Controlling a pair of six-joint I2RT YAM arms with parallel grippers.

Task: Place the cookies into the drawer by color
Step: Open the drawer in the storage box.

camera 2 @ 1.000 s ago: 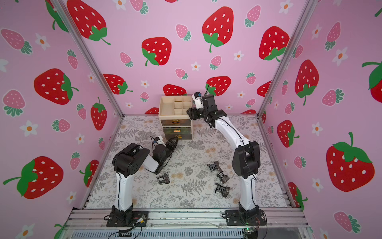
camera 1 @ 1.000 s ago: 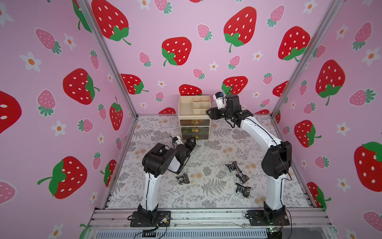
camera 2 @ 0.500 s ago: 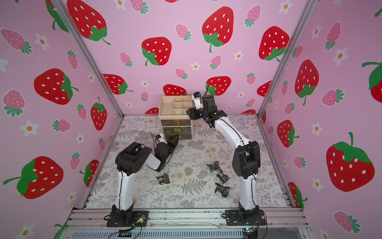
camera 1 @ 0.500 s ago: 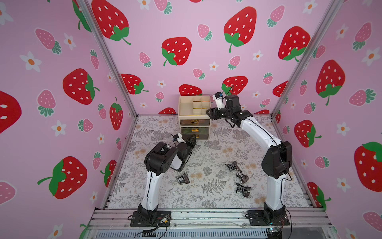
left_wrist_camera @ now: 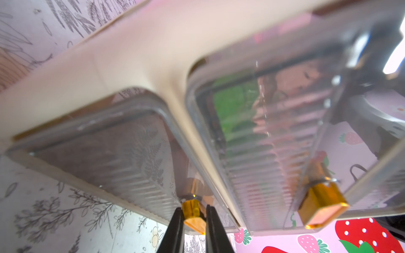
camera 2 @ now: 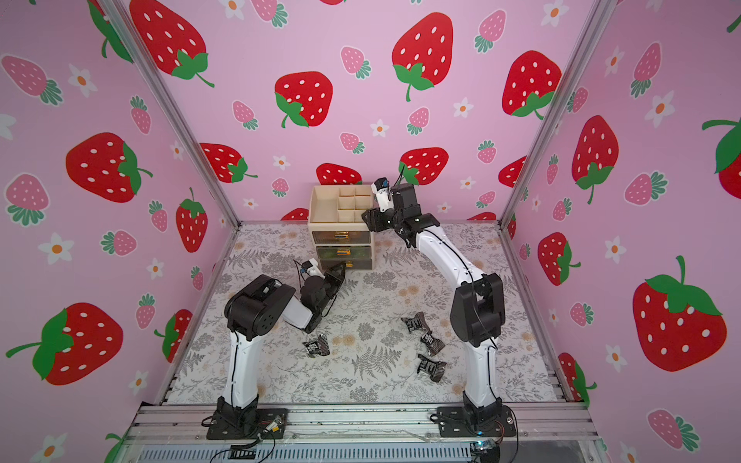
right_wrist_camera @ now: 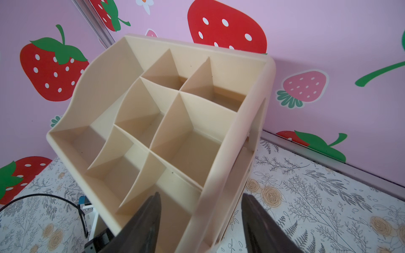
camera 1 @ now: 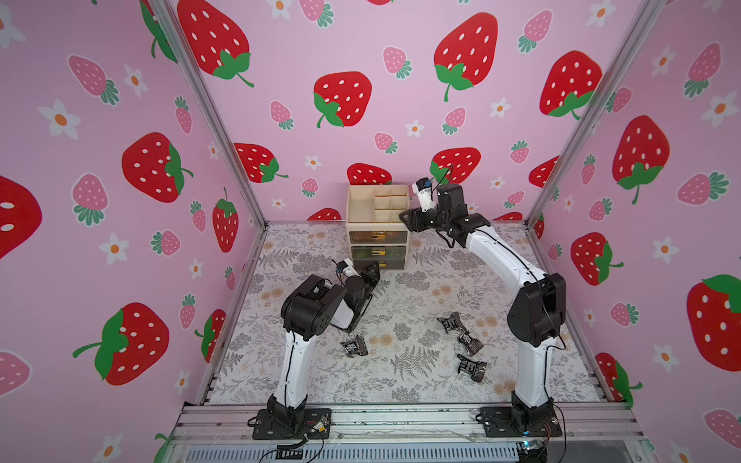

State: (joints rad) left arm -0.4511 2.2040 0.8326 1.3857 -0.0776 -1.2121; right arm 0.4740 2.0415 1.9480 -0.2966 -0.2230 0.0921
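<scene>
While the drawer unit (camera 1: 377, 225) stands at the far edge of the floral mat (camera 1: 401, 292), close to the back wall, the step in hand looks to be opening its bottom drawer (left_wrist_camera: 109, 149).

- The right gripper (right_wrist_camera: 201, 195) has its jaws apart, astride the unit's right-hand tray wall, with one finger inside a compartment and one outside. Judged a brace.
- The left gripper (left_wrist_camera: 194, 211) sits low at the front, pinched tight on the bottom gold handle (left_wrist_camera: 190, 208), gripping only near the fingertips.

To do it well:
- Draw straight out along the drawer's run, toward the robot's base. Keep it level, with no lift or twist.
- The handle is small and smooth, so a skewed pull could slip it from the tips.
- The unit looks light. The brace should bear down as the pull starts, or the whole thing may slide forward.
- Open wide enough for a packet to drop in flat.

Four black cookies (camera 1: 355, 346) lie loose on the mat, one near the left arm and three clustered near the right arm. These are likely meant for this drawer.

Hard to make out:
- Bottom drawer's inside: its ribbed smoky front shows mostly fern pattern.
- Middle drawer (left_wrist_camera: 263, 135): green shows behind the front, probably green packets, but the count is unreadable.
- Top drawer's contents can't be told from either top view.
- Whether the right fingers actually press the wall: cannot tell.
- The left wrist view is blurred, and the gripper body is out of frame.
</scene>
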